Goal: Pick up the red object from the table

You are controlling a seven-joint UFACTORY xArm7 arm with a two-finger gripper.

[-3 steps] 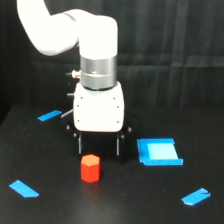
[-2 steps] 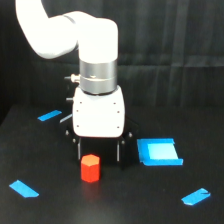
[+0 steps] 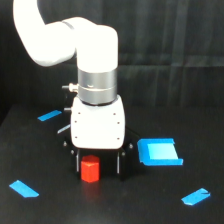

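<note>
One move: the gripper [image 3: 99, 169] has descended, jaws spread, straddling the small matte orange-red hexagonal block [image 3: 90, 169] at six o'clock; closing seems next.

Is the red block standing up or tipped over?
Standing up. The red block sits flat on the table, its top face level, between the open gripper fingers.

A dark curtain [image 3: 165, 50] is hanging in loose vertical folds behind the far edge of the table, filling the whole backdrop. Soft, even light is falling from above, leaving the folds faintly grey and throwing no sharp shadows anywhere in the room.
</note>
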